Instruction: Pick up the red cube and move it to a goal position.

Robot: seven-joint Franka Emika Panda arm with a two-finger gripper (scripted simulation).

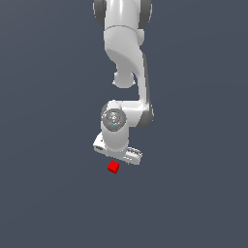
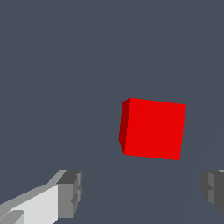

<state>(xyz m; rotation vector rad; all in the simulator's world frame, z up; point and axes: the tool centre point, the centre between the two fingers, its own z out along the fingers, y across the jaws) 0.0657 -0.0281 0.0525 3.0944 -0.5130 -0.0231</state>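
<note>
The red cube (image 1: 113,167) lies on the dark grey floor, just below the white gripper hand in the exterior view. In the wrist view the red cube (image 2: 153,128) fills the middle, with nothing touching it. My gripper (image 2: 142,190) is open: one grey fingertip (image 2: 70,192) and the other fingertip (image 2: 213,188) stand wide apart, and the cube sits beyond the gap between them, closer to the second one. In the exterior view the fingers are hidden behind the gripper hand (image 1: 117,149), which hovers above the cube.
The white arm (image 1: 127,63) reaches down from the top of the exterior view. Plain dark grey floor (image 1: 48,193) surrounds the cube on all sides.
</note>
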